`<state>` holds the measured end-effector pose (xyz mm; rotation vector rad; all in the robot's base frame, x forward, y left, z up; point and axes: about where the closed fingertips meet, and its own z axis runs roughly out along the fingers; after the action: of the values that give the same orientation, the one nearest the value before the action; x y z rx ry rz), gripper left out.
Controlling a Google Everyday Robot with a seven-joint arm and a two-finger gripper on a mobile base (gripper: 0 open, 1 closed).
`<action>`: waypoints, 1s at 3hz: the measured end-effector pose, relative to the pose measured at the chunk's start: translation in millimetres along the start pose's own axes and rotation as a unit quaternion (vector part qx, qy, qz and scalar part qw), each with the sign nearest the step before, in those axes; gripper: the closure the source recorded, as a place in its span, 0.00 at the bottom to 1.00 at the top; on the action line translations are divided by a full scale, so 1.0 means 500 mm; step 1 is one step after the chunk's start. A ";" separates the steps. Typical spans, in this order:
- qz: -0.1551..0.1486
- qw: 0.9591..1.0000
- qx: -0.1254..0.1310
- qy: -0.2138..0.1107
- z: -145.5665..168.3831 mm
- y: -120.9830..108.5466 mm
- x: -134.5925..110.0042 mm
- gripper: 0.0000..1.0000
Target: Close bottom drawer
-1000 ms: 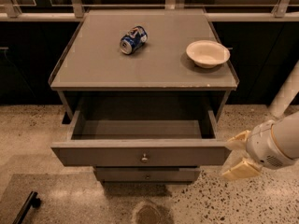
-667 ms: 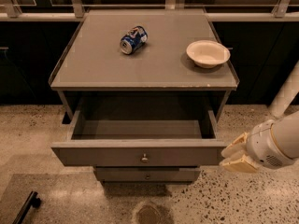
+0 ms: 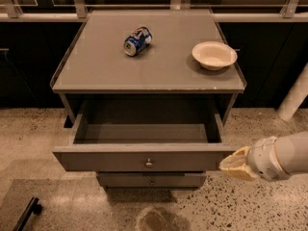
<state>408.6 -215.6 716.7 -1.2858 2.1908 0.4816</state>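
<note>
Camera view looks down on a grey bench whose drawer is pulled far out, with nothing showing inside. A second front sits beneath it, set well back, so which one counts as the bottom is hard to say, though the open one is plainly what wants shutting. It looks like a stiff metal box on slides, probably light, and should roll in under a flat push on its front panel near the middle; no grasp seems needed. The pincer hovers at the right end of that panel, beside or touching its corner, I cannot tell which, nor whether it is wide or narrow. A bowl and a can lie on top, well apart. A small knob marks the panel's centre.
</note>
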 end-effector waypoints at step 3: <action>0.017 0.997 0.019 -0.069 0.148 -0.096 0.006 1.00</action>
<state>470.1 -199.6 655.2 -1.1615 2.0993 0.5237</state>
